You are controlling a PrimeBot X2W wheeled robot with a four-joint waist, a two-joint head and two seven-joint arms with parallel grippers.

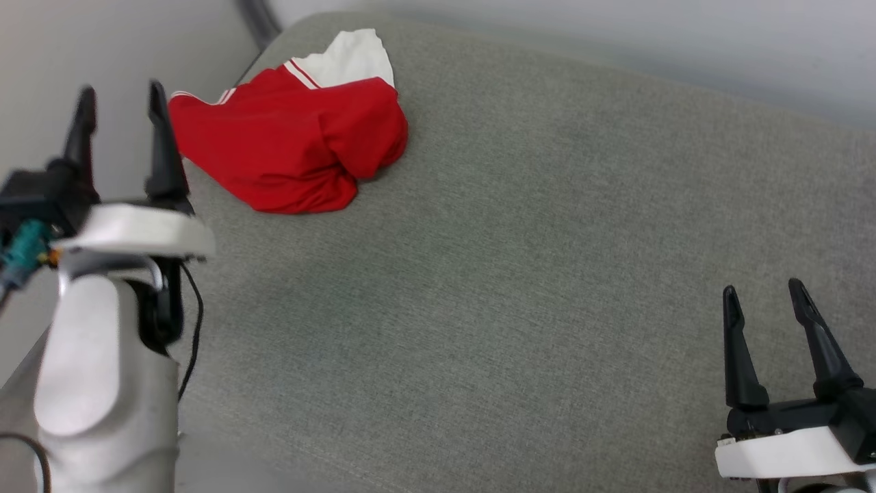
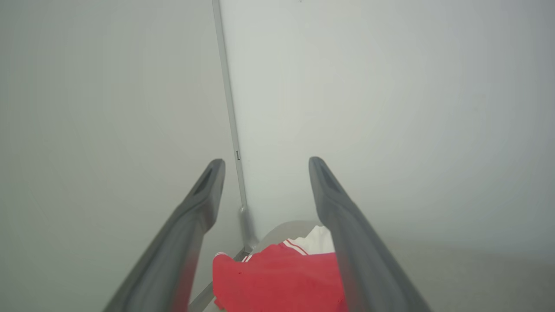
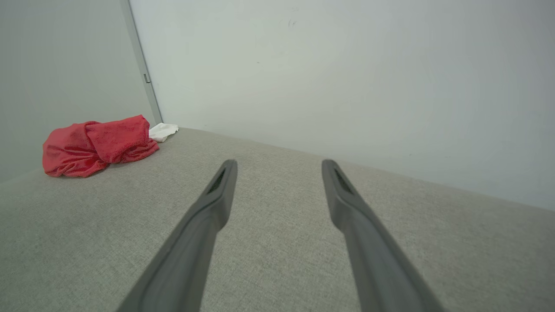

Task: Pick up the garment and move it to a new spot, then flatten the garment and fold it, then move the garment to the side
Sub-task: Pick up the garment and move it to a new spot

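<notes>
The garment (image 1: 294,147) lies crumpled in a red heap with a white sleeve on top, at the far left corner of the grey fabric surface (image 1: 520,274). It also shows as the garment (image 2: 277,281) low in the left wrist view and the garment (image 3: 97,145) at the left of the right wrist view. My left gripper (image 1: 122,99) is open, raised just left of the heap, with nothing between its fingers. My right gripper (image 1: 763,291) stands open at the lower right, far from the garment, empty.
Pale walls (image 1: 616,41) meet in a corner right behind the garment, with a grey vertical strip (image 2: 230,108) along the seam. The surface's left edge (image 1: 198,287) runs beside my left forearm. Wide bare grey fabric stretches between the two grippers.
</notes>
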